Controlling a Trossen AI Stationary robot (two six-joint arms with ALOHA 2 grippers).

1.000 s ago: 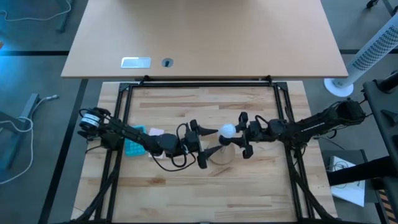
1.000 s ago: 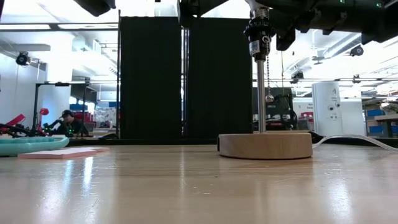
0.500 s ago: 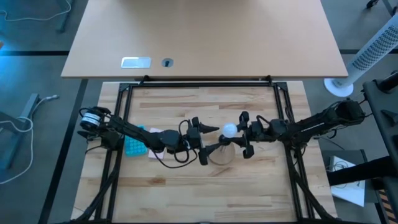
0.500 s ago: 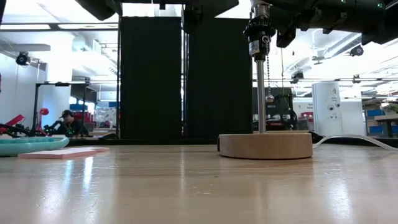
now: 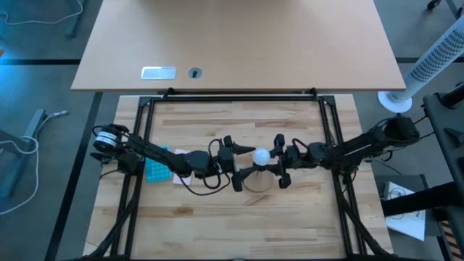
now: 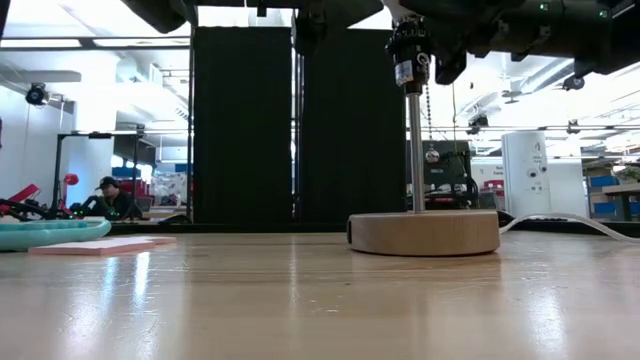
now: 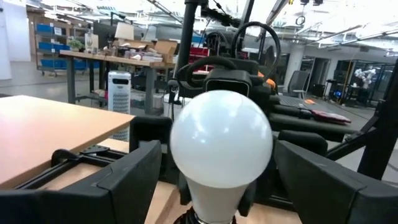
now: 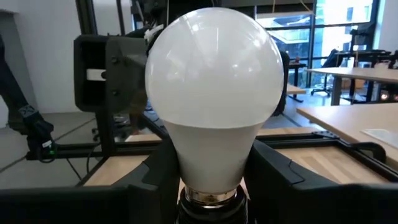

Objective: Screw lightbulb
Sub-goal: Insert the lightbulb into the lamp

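Both grippers flank the lightbulb [image 5: 261, 154], seated upright in the black socket [image 6: 410, 62] atop the lamp stand's wooden base [image 6: 424, 232]. Right gripper [image 5: 278, 161] fingers are closed on the bulb's neck. Left gripper [image 5: 238, 167] open beside it. Seating likely begun, tightening remains. Versus 1.0 s ago: bulb and right gripper shifted leftward.

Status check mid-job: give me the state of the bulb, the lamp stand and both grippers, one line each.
lightbulb: upright, base seated in the black socket.
lamp stand: standing upright on the table, pole vertical.
right gripper: part closed, fingers closed on the bulb's neck.
left gripper: open, facing the bulb, fingers wide of it.
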